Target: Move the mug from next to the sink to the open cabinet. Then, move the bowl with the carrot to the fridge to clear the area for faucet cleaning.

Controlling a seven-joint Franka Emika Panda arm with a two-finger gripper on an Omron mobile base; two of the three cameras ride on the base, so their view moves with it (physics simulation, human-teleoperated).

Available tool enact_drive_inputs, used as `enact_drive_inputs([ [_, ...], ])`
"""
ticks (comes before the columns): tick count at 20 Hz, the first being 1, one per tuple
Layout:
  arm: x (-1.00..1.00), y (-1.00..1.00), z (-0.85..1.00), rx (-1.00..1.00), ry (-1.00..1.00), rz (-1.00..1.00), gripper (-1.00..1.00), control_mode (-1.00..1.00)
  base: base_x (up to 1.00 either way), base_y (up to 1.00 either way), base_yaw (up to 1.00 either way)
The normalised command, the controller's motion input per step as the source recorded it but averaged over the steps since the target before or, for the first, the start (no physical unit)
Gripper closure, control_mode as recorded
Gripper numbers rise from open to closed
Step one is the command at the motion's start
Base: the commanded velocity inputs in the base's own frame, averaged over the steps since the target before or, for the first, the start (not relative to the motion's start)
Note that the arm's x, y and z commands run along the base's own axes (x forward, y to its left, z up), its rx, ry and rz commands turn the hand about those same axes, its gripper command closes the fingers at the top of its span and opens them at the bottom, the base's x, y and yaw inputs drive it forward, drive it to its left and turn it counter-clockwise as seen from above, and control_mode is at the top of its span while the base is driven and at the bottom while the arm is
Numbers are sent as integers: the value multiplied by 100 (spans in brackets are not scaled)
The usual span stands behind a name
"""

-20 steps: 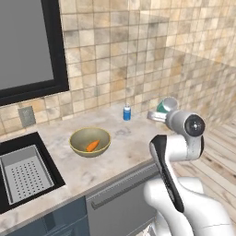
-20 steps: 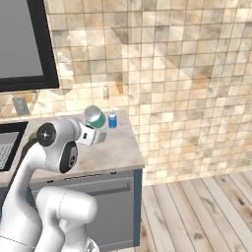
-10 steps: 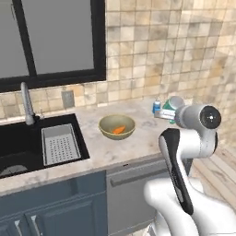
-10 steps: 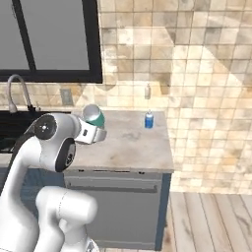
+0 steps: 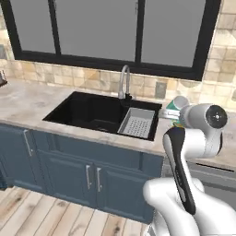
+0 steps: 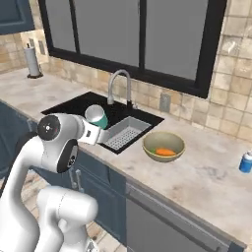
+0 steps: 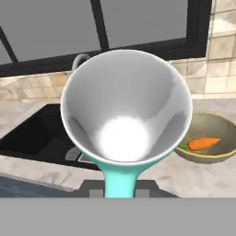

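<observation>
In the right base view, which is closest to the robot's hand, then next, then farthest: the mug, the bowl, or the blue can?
1. The mug, held in the gripper itself, over the sink's near edge.
2. The bowl with the carrot, on the counter to the right of the sink.
3. The blue can, far right on the counter.

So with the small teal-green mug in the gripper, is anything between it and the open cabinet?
Can't tell fully. The gripper is shut on the teal-green mug, held above the black sink's near rim. Only a dark blue-grey cabinet corner shows, upper left; nothing visible blocks that direction.
</observation>
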Motion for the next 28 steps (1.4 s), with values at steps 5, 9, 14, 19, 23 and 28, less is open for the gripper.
enact_drive_inputs([
  [5,0,0,0,0,0,0,100,100,0,0,100],
  [9,0,0,0,0,0,0,100,100,0,4,99],
  [14,0,0,0,0,0,0,100,100,-6,14,95],
  [19,0,0,0,0,0,0,100,100,-6,12,91],
  [23,0,0,0,0,0,0,100,100,0,15,70],
  [28,0,0,0,0,0,0,100,100,82,49,27],
])
